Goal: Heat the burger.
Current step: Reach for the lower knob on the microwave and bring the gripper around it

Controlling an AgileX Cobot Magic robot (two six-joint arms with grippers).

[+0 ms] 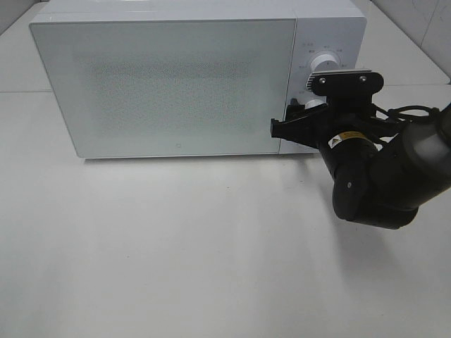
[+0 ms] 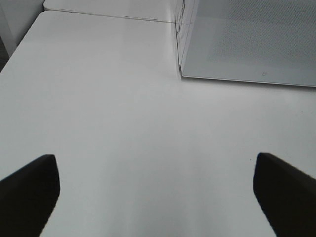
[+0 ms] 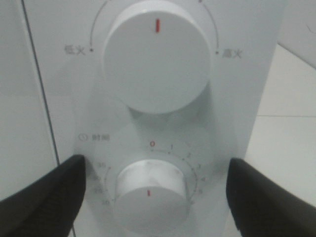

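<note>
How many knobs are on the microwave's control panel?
2. The upper knob sits high on the panel; the lower knob is directly below it, framed by the right fingers in the wrist view. None looks hidden.

lower dial (image 3: 149, 195) blurred, microwave (image 1: 169, 84) interior hidden

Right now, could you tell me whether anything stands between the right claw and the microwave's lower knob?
Nothing visible does. The open right claw faces the lower knob squarely, one finger on each side of it, with no object between. The burger is not in view, and the microwave door is shut.
</note>
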